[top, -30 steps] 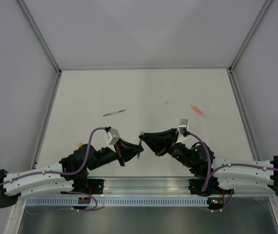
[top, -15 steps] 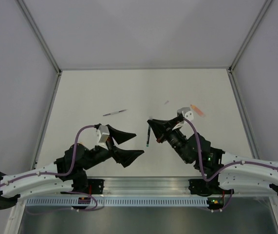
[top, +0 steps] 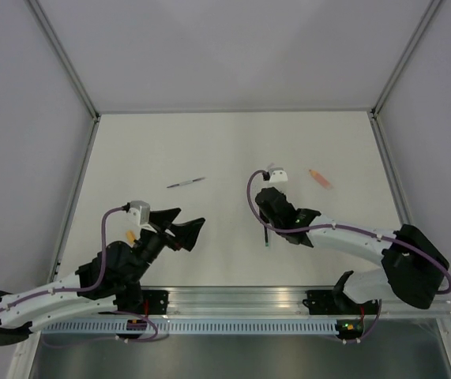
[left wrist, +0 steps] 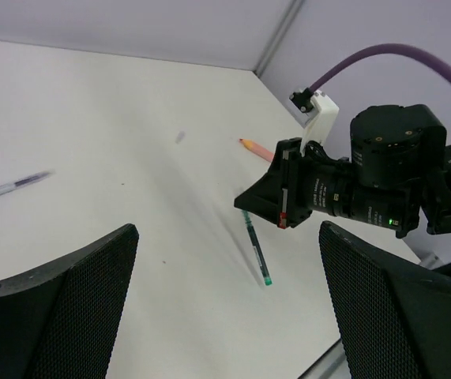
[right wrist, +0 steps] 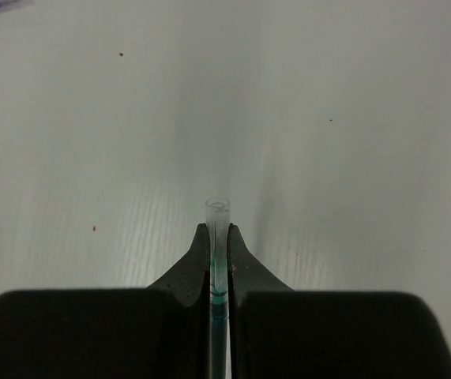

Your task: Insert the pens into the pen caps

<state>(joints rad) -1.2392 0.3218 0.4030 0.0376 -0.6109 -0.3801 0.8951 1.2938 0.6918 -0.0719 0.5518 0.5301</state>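
Note:
My right gripper [top: 265, 215] [right wrist: 219, 234] is shut on the dark pen with green [top: 267, 235] [left wrist: 255, 251]. The pen hangs slanted over the table, its green end [left wrist: 267, 280] lowest and its clear end [right wrist: 219, 210] poking out past the fingertips. Well apart from it to the left, my left gripper [top: 181, 225] [left wrist: 227, 316] stands wide open and holds nothing. The thin silver-grey pen [top: 186, 183] [left wrist: 8, 188] lies at mid-left. At the right lies the pink-orange marker [top: 318, 178] [left wrist: 253, 147]. A small grey cap [left wrist: 180, 136] shows blurred on the table, and a yellow-orange cap [top: 131, 235] lies beside the left arm.
The white table [top: 233, 142] is walled by grey panels, with metal frame posts [top: 387, 158] along its sides. The right arm's forearm [top: 343, 235] stretches across the near right. A slotted rail [top: 233, 325] runs along the near edge.
My left gripper has opened wide and drawn back to the left. My right gripper has carried the green pen away from it and turned, so the pen now hangs slanted towards the table.

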